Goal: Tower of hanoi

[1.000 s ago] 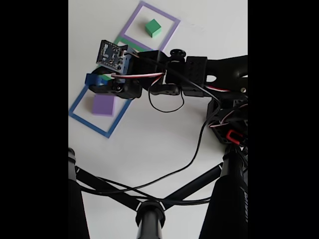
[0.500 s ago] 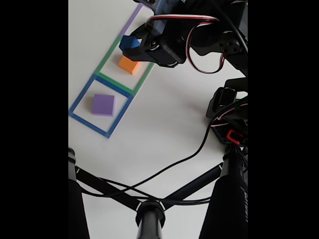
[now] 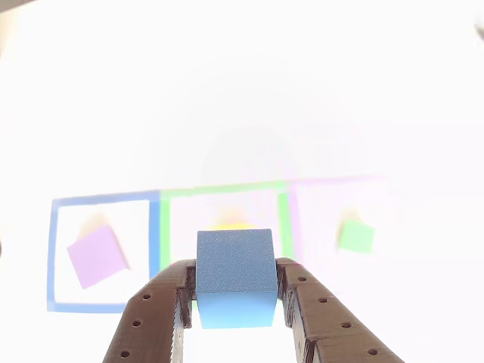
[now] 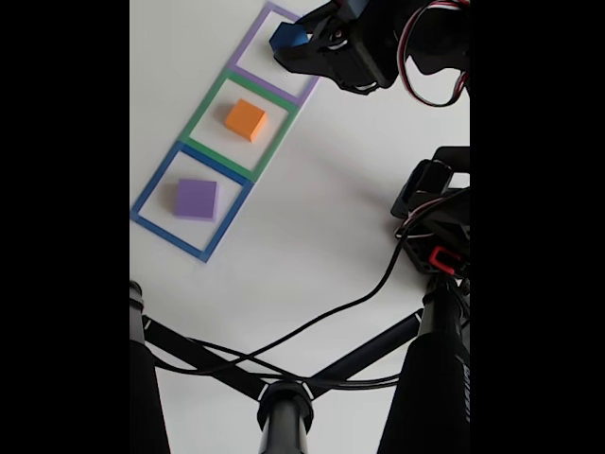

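Observation:
My gripper (image 3: 234, 286) is shut on the small blue cube (image 3: 234, 265), which hangs above the table. In the fixed view the gripper (image 4: 295, 44) holds the blue cube (image 4: 285, 37) over the purple outline (image 4: 248, 52) at the top. The orange block (image 4: 246, 119) lies inside the green outline (image 4: 200, 115). The purple slab (image 4: 197, 199) lies inside the blue outline (image 4: 151, 197). In the other view the purple slab (image 3: 97, 255) is at the left, and the orange block (image 3: 231, 223) peeks out behind the cube.
A small green block (image 3: 355, 236) sits in the right-hand outline of the other view. In the fixed view, the arm's base (image 4: 437, 222) stands at the right, a black cable (image 4: 350, 305) trails over the table, and black stand legs (image 4: 284, 402) cross the bottom.
The gripper has carried the blue cube from beside the blue outline, past the orange block, up to the purple outline. The orange and purple blocks have not moved.

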